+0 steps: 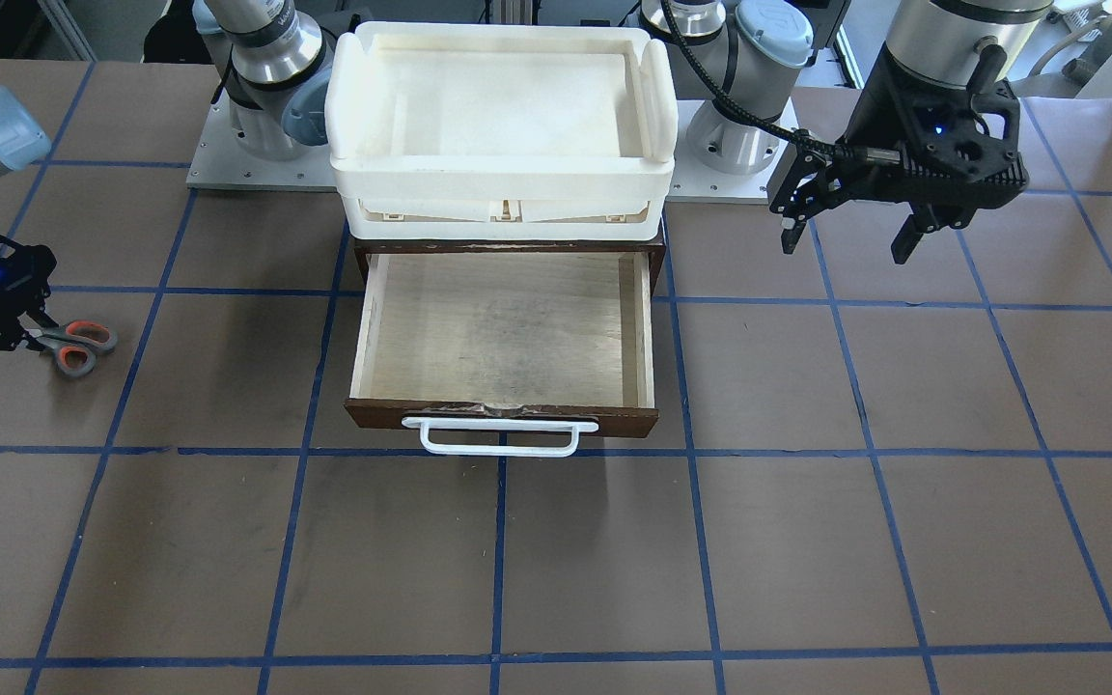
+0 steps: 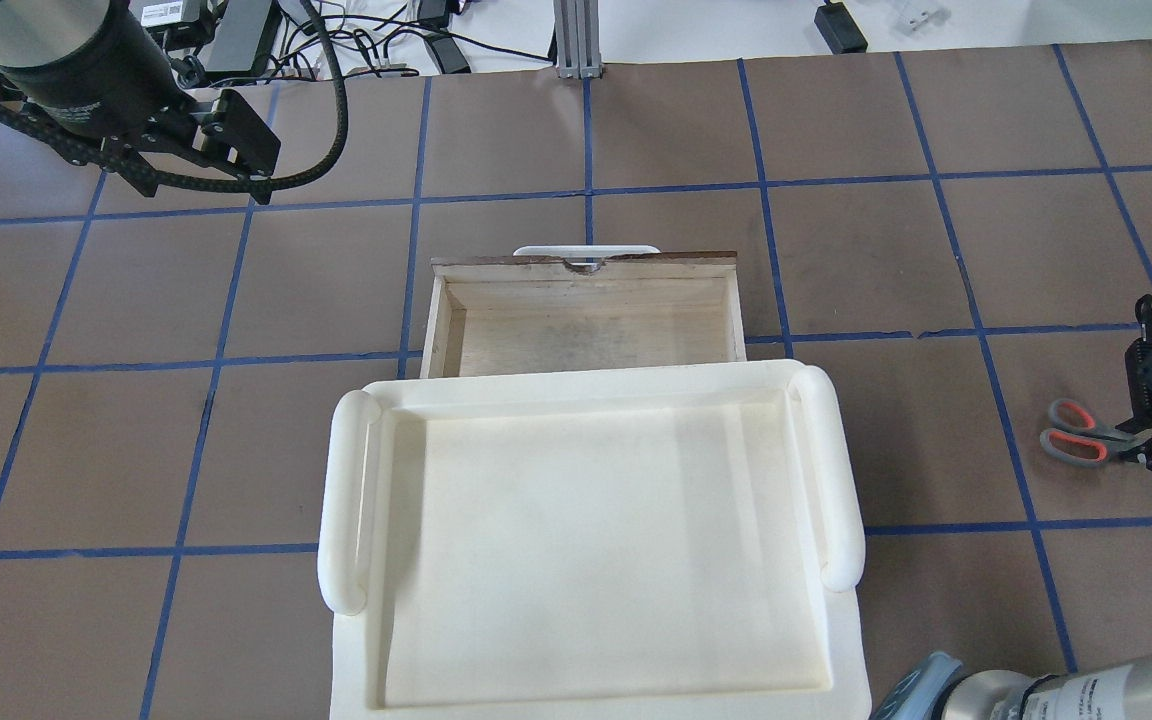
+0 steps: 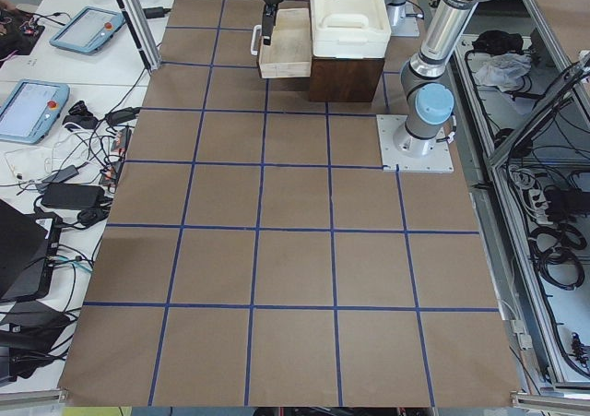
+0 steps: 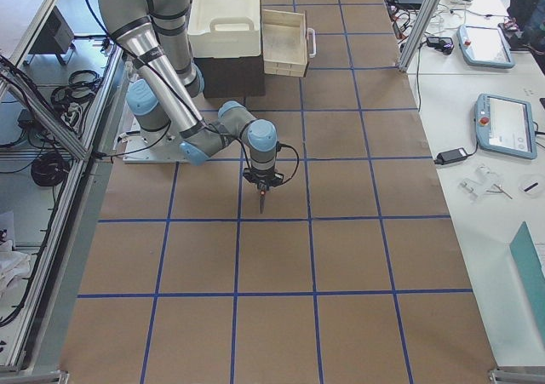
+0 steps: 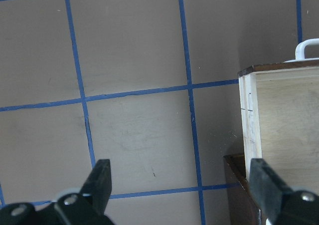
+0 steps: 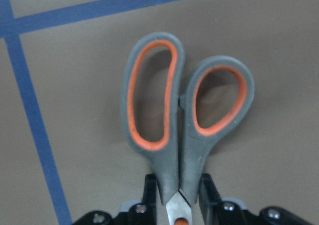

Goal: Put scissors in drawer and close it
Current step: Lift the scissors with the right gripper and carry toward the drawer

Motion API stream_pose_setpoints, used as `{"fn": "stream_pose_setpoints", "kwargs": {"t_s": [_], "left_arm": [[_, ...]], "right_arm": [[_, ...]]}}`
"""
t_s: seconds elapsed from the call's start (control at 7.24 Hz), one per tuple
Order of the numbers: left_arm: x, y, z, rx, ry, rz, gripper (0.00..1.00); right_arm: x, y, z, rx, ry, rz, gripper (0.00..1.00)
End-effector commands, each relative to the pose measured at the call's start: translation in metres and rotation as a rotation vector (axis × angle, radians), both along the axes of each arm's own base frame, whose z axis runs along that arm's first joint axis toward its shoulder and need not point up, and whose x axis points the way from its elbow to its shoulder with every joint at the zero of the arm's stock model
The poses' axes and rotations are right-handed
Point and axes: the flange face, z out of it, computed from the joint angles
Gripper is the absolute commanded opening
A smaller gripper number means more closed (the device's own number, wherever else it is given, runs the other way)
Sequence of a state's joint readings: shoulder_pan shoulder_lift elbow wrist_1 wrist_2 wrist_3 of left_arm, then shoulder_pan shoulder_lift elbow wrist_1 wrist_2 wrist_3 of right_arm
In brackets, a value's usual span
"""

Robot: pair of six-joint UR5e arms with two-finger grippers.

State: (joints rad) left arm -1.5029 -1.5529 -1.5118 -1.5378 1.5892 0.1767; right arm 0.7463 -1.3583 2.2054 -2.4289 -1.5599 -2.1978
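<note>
The scissors [image 1: 79, 348], grey loop handles lined with orange-red, are partway along the table on my right side, handles toward the drawer. My right gripper [image 1: 23, 336] is shut on the scissors near their pivot. In the right wrist view its fingers [image 6: 149, 190] press on both sides of the handle shanks [image 6: 169, 160], and the blades are hidden. The scissors also show in the overhead view [image 2: 1076, 432]. The drawer [image 1: 614, 421] stands pulled open and empty, its white bar handle [image 1: 498, 436] toward the operators. My left gripper [image 1: 846, 239] hangs open and empty beside the drawer.
A white plastic tray [image 1: 503, 183] sits on the dark cabinet above the drawer. The arm bases [image 1: 257, 145] stand behind it. The brown table has a blue tape grid. The left wrist view shows the drawer's corner [image 5: 249, 110] to the right of the open fingers.
</note>
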Motion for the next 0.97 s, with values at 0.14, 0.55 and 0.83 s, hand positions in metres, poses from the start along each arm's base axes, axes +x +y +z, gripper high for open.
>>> {"fn": "stream_pose_setpoints", "kwargs": {"t_s": [0.14,0.55,0.83], "left_arm": [[0.001,0.002,-0.005,0.004,0.001,0.000,1.00],[0.001,0.003,-0.005,0.004,0.003,0.000,1.00],[0.001,0.003,-0.005,0.004,0.003,-0.002,1.00]], "right_arm": [[0.017,-0.026,0.077,-0.075,0.059,0.066,0.19],[0.068,-0.073,0.197,-0.049,0.018,0.109,0.19],[0.136,-0.095,0.242,-0.053,0.013,0.100,0.18]]}}
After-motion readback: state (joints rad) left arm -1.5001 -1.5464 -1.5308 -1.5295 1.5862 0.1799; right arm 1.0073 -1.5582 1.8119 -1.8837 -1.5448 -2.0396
